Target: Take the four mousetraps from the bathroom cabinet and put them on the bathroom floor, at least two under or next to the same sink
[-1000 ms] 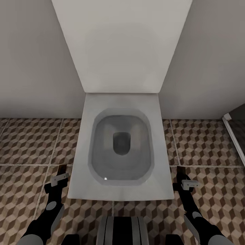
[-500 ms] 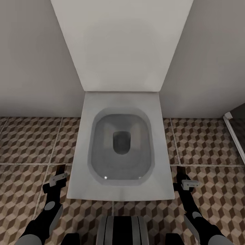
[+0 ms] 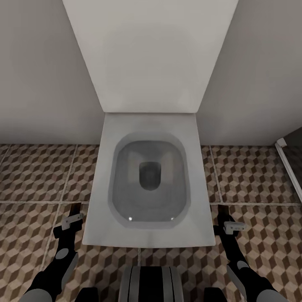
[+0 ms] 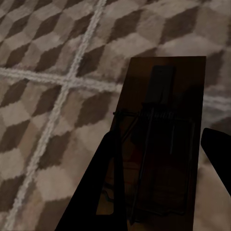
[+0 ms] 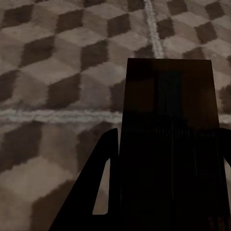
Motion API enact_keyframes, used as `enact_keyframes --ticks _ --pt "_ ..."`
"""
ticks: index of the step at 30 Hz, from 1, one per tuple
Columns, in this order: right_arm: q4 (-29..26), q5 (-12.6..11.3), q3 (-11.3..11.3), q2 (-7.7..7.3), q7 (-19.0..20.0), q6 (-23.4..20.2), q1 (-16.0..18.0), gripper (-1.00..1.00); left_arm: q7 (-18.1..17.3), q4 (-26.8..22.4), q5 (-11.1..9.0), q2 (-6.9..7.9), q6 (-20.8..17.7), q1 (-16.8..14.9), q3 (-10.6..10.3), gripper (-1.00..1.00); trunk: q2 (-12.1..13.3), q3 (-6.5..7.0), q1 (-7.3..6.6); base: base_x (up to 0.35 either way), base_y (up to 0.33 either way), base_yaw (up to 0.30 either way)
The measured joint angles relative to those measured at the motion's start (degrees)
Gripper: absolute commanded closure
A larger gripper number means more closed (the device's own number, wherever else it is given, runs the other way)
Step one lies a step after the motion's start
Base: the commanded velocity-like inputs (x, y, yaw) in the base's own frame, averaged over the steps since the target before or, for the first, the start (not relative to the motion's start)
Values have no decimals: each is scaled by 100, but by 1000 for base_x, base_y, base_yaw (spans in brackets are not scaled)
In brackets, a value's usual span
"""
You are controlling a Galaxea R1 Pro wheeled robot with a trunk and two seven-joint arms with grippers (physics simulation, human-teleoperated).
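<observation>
You carry one mousetrap (image 4: 161, 144) in your left gripper (image 3: 72, 217) and another (image 5: 168, 144) in your right gripper (image 3: 228, 222), jaws clamped, low in frame beside the toilet (image 3: 149, 184); next, find the sink.

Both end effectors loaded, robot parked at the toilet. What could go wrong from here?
1. Wrong drop spot: the robot faces the white square toilet, not a sink, so traps released on the cube-patterned tile floor here may miss the sink condition.
2. Each flat brown wooden mousetrap juts past its end effector, left and right; both sit close beside the toilet's edges, so turning could knock one loose.
</observation>
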State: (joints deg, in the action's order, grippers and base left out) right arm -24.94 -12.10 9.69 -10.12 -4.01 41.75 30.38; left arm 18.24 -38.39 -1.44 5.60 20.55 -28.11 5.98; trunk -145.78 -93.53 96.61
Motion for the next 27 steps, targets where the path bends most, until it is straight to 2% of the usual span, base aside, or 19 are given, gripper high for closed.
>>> enact_keyframes --ticks 22,27 --pt "5 10 2 -2 10 -6 0 100 0 4 1 -6 -3 0 -29 100 0 0 0 0 0 0" --pt "22 103 -1 -2 8 -1 0 100 0 2 0 -7 -2 0 -29 100 0 0 0 0 0 0"
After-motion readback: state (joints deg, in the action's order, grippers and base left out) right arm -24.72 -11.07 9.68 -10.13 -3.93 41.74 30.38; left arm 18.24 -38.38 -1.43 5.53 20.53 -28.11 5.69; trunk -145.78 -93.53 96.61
